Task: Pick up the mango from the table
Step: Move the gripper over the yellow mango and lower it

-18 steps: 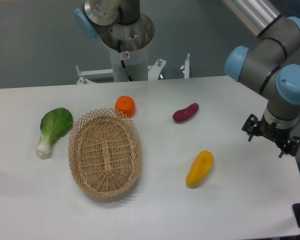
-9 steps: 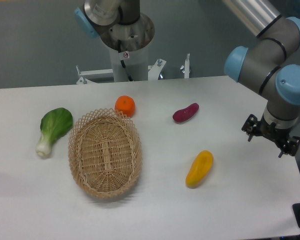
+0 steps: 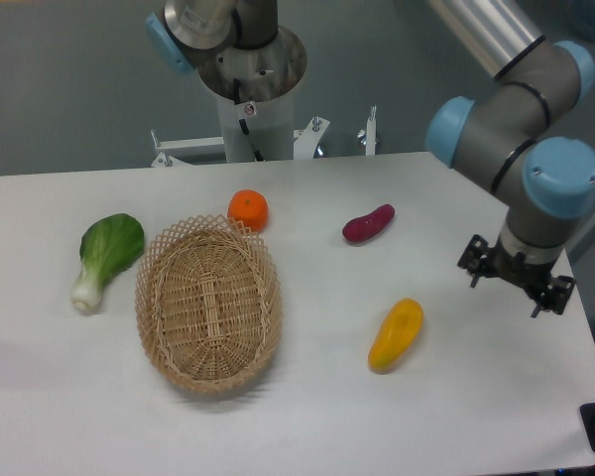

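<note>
The mango [image 3: 396, 334], a yellow-orange elongated fruit, lies on the white table [image 3: 397, 426] right of centre, tilted with its upper end to the right. My gripper [image 3: 514, 281] hangs above the table to the right of the mango and slightly farther back, well apart from it. Its two black fingers stand spread, so it looks open and empty.
A woven oval basket [image 3: 208, 302] sits left of centre. A round orange [image 3: 248, 209] lies just behind it, a dark-purple oblong vegetable [image 3: 368, 223] behind the mango, and a green bok choy [image 3: 107, 253] at the left. The arm's base column [image 3: 250, 99] stands behind the table.
My arm and gripper have shifted a little to the left, toward the mango. The objects on the table have not moved.
</note>
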`<act>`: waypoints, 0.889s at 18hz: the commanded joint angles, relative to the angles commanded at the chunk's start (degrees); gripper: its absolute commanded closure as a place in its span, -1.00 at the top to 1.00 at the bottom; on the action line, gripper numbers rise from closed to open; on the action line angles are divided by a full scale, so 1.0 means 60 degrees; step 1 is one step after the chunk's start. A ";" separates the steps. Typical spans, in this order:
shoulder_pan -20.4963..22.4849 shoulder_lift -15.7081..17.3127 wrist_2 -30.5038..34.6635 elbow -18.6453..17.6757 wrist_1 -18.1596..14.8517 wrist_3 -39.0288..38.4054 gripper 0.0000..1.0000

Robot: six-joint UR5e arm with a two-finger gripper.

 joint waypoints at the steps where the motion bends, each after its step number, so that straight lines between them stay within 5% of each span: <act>1: -0.0176 0.0000 0.0000 -0.0073 0.0000 -0.0074 1.00; 10: -0.1085 -0.0292 -0.0014 -0.0615 0.0088 -0.0777 1.00; 16: -0.1407 -0.0805 0.0103 -0.0338 0.0117 -0.1568 1.00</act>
